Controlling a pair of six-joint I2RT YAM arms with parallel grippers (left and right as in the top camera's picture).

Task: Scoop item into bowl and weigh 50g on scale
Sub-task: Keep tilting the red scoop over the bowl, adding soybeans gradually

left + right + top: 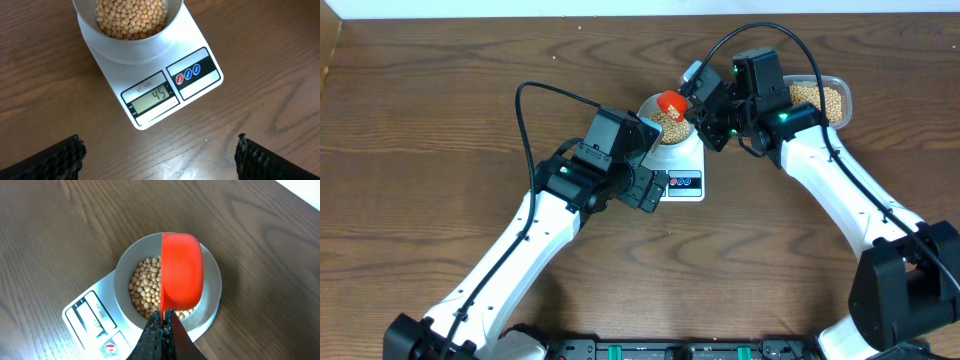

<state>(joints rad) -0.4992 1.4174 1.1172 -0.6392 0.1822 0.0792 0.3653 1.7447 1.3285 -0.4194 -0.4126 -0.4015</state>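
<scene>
The pale bowl [665, 118] stands on the white scale [682, 180] and holds tan beans [131, 17]. The scale's display [153, 97] reads 45. My right gripper [164, 316] is shut on the handle of a red scoop [181, 270], held tipped on its side over the bowl [210, 285]; the scoop shows in the overhead view [671, 103]. My left gripper [159, 150] is open and empty, raised over the table just left of the scale [200, 30].
A clear plastic tub [820, 97] of more beans sits at the back right, partly behind my right arm. Both arms crowd around the scale at the table's middle.
</scene>
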